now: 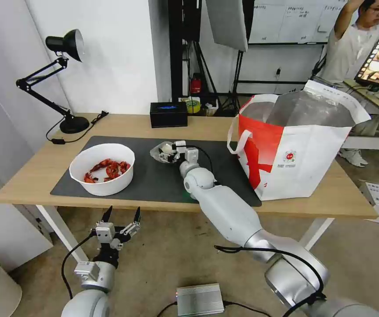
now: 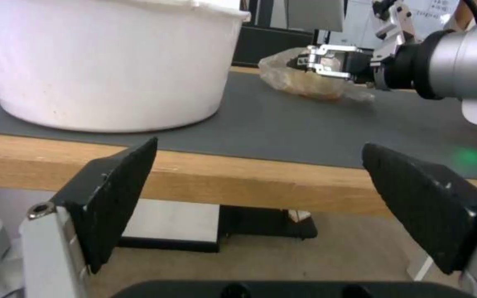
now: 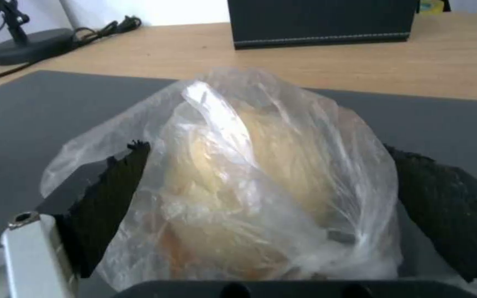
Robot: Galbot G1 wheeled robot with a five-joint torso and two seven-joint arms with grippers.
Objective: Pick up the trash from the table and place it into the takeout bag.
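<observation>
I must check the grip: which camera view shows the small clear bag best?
The right wrist view: the small clear bag sits close between the open right gripper jaws. The head view shows it small on the mat; the left wrist view shows it far off.

**Inspector:** Count on the table, please.

**Assistant:** One mat. One bowl holding red shells; the shells overlap, so their number cannot be told. One clear bag with one pale lump inside. One takeout bag with two loop handles. One black box. One desk lamp.

**Inspector:** Grippers?

**Assistant:** Two: the left gripper and the right gripper, each with two fingers.

**Inspector:** Tables?

**Assistant:** Two, counting the desk behind.
</observation>
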